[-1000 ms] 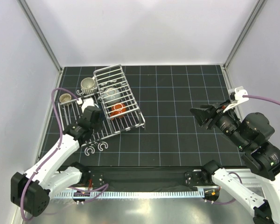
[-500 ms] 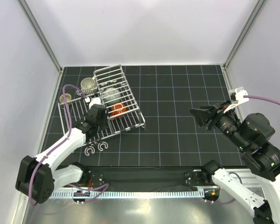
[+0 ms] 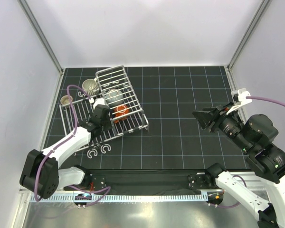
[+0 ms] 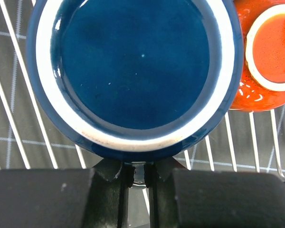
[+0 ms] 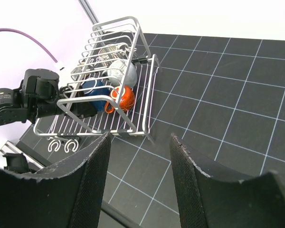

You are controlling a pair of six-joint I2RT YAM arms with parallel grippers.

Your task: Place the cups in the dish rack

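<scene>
Left claw [image 4: 137, 175] pinches the handle of dark blue cup [image 4: 133, 71] (base toward camera); right claw [image 5: 140, 142] spread.

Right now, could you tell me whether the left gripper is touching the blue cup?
Touching. The left wrist view shows the left gripper closed on the blue cup, with the cup's handle pinched between the fingers.

Top external: we look down from above and behind the arm bases, far enough to take in the whole black gridded table [image 3: 180, 142].
Left wrist: we sit very close, facing a dark blue glazed cup [image 4: 133, 66].
Right wrist: we look leftward across the table, from well apart, at the silver-white wire dish rack [image 5: 111, 118].
Shared: all three views see the rack; both wrist views see the blue cup beside an orange-red glazed cup [image 5: 125, 98].
</scene>
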